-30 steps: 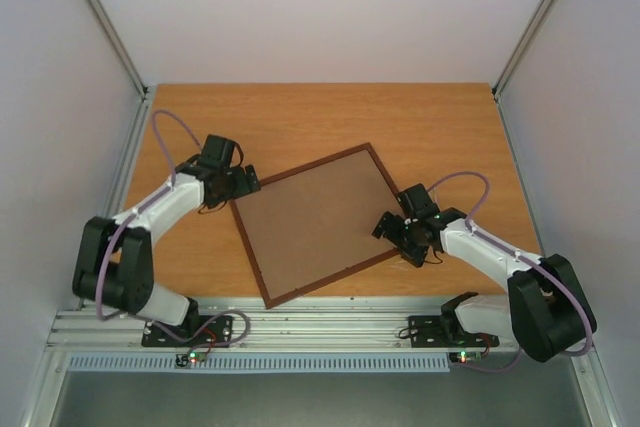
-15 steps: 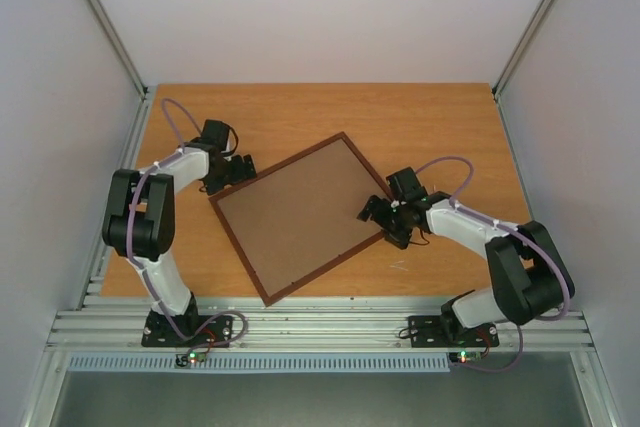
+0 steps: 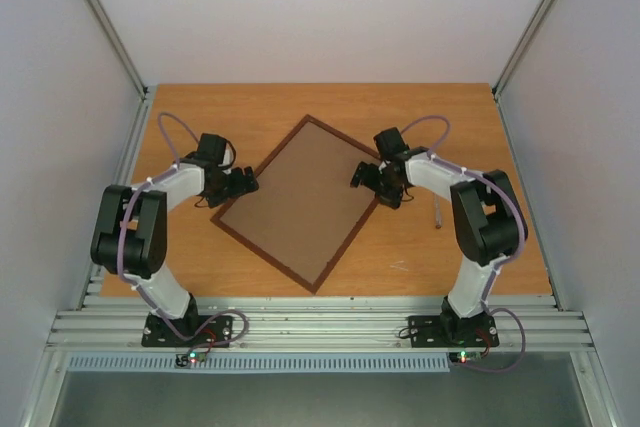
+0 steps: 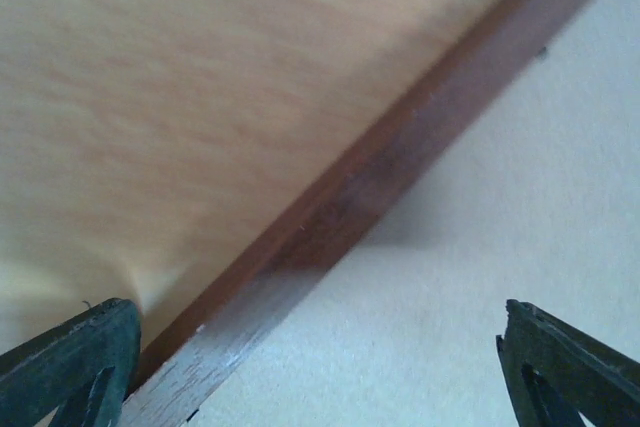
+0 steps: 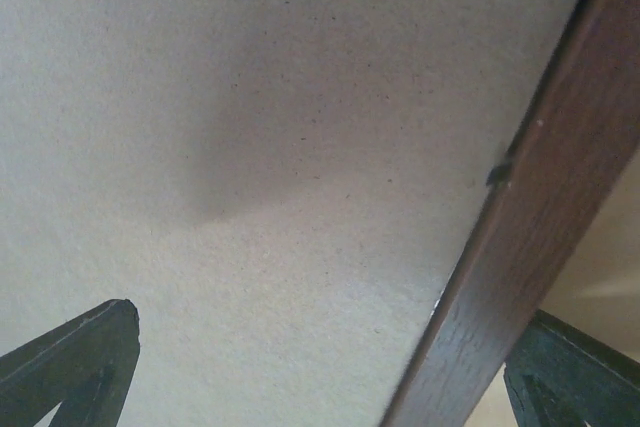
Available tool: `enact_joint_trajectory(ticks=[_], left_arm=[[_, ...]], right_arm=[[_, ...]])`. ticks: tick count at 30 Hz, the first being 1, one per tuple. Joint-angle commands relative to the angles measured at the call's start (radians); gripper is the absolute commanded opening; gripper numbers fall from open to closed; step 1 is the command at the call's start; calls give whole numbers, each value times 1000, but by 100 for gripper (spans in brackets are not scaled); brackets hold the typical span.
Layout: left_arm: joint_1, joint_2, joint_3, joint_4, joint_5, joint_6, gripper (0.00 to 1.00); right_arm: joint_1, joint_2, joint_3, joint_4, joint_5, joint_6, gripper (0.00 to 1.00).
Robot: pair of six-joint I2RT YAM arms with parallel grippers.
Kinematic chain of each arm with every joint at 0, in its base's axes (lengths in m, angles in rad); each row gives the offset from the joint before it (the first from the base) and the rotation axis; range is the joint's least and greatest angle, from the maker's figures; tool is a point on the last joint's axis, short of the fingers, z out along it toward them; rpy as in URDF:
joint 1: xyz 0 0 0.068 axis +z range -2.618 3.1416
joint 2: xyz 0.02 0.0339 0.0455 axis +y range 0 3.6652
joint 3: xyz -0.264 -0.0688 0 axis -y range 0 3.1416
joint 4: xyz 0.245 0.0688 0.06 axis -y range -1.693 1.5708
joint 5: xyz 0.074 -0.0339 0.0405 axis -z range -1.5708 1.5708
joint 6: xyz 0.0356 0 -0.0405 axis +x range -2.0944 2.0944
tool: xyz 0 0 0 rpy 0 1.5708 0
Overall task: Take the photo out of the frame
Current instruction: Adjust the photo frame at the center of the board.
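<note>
Hardboard back (image 3: pixel 298 205): facing up, so I judge the frame (image 4: pixel 350 207) lies face down.
Frame position: flat on the table (image 3: pixel 450 127), mid-surface and turned cornerwise, with one corner toward the far edge and one toward the near edge.
Photo: not in view. I judge it sits under the back, inside the frame.
Left gripper (image 3: pixel 240 184): fingers wide apart, nothing held. It straddles the frame's left rail, one finger over bare table and the other over the back.
Right gripper (image 3: pixel 366 179): fingers wide apart, nothing held. It sits low over the right rail. I cannot tell whether either gripper's tips touch anything.
Nubs (image 5: pixel 497 175): small dark marks on the rails' inner edges. They may be retaining tabs, but they are too small to tell.
Step in hand: in my judgement, turning the frame round on the table. The photo is not yet freed.
Doing it well: once the frame is turned, I would pin one rail with the left gripper so the frame cannot skate. The right gripper would then work at the seam between rail and back, lifting the board evenly, not prying at one corner.
Risk: a bent back or a creased photo if it is forced.
Counts: one frame, one back and at least two nubs. Two arms, left arm (image 3: pixel 130 237) and right arm (image 3: pixel 480 217), and two grippers. No photo showing.
</note>
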Motion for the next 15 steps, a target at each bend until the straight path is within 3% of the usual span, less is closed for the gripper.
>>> enact_joint_trajectory(ticks=[1, 7, 15], left_arm=[[-52, -64, -98, 57, 154, -70, 97], [-153, -149, -200, 96, 162, -121, 97], [-252, -271, -324, 130, 148, -192, 95]], right_arm=[[-6, 125, 196, -49, -38, -182, 98], [-7, 175, 315, -122, -8, -294, 98], [-6, -18, 157, -72, 106, -383, 99]])
